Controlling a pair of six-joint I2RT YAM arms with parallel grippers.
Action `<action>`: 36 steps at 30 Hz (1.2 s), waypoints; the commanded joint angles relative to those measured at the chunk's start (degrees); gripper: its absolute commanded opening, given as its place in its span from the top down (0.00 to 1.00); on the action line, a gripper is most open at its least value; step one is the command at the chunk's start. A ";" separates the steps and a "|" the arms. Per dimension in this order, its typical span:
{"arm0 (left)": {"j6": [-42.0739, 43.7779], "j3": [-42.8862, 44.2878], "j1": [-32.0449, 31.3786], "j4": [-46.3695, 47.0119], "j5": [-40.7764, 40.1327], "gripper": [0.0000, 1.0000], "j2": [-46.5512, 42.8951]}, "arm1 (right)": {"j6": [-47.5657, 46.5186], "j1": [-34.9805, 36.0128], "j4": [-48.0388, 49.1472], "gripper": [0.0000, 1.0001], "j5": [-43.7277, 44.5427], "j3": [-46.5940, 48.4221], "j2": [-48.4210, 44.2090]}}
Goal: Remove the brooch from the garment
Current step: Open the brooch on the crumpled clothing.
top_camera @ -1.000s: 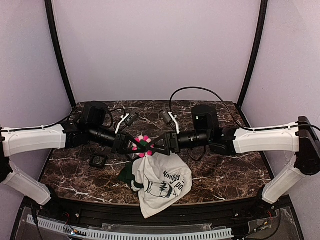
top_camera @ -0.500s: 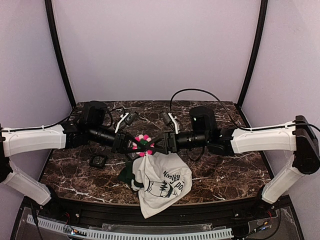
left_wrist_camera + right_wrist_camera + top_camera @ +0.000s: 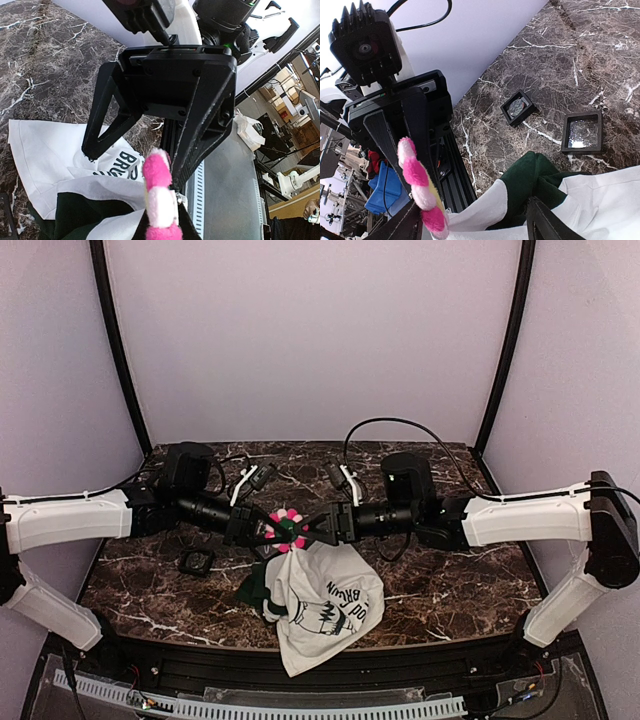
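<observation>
The brooch (image 3: 287, 529), a flower with pink and white petals, is held up above the table between both grippers. The garment (image 3: 325, 600), a white T-shirt with black print and dark green trim, hangs from it down to the table. My left gripper (image 3: 268, 532) is shut on the garment right at the brooch; in the left wrist view the brooch (image 3: 159, 197) stands edge-on at its closed tips (image 3: 172, 220). My right gripper (image 3: 310, 530) is open, its jaws wide apart. In the right wrist view the brooch (image 3: 417, 182) sits beside its left finger (image 3: 395, 225), over the garment (image 3: 600, 200).
A small black square frame (image 3: 196, 561) lies on the marble table (image 3: 450, 580) at the left; two such frames (image 3: 518, 107) (image 3: 581, 132) show in the right wrist view. A black rail (image 3: 300, 680) runs along the near edge. Lilac walls enclose the table.
My right gripper has moved slightly left, closer to the brooch. The left arm, brooch and shirt have hardly moved.
</observation>
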 commanded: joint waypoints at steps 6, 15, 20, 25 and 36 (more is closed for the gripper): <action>-0.22 -0.48 -0.01 1.12 1.63 0.99 -0.74 | -0.31 -0.45 2.47 0.31 -1.72 1.86 1.83; 0.74 0.42 -0.01 -1.59 -0.30 0.99 0.17 | -1.05 0.38 5.20 0.31 -5.20 1.58 1.32; 0.98 0.83 0.01 -2.49 -0.75 0.99 0.69 | -0.74 0.62 7.52 0.32 -7.96 1.48 1.35; 1.22 1.05 0.00 -3.02 -1.36 0.99 0.94 | -0.85 0.90 7.70 0.32 -8.60 1.72 1.65; 0.59 0.71 0.00 -2.88 -6.11 0.99 -1.03 | -2.35 0.97 4.25 0.24 -0.08 -0.59 -2.04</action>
